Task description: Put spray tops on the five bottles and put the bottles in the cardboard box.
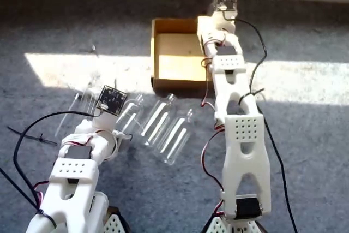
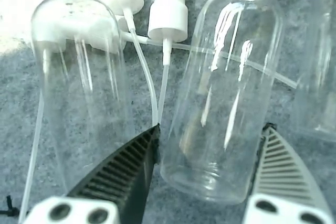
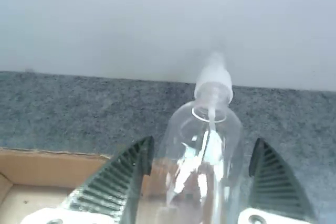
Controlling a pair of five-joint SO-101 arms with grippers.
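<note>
While the right gripper (image 3: 202,144) gapes around a capped bottle (image 3: 206,124) beside the cardboard box (image 1: 154,53), boxing seems underway; next, close on it. Left gripper (image 2: 211,128) gapes around an uncapped bottle (image 2: 226,77) near the box.

Cardboard box (image 1: 154,53) sits far centre on the tabletop (image 1: 305,151). Bottles (image 1: 163,126) lie side by side nearer, in front of the box and to its left. Spray tops (image 2: 168,14) lie at their neck ends. Left end effector (image 2: 211,128), jaws apart, straddles one bottle (image 2: 220,87) at its base. Right end effector (image 3: 202,148) is beside the box's far right corner, a capped bottle (image 3: 207,124) at it.
</note>
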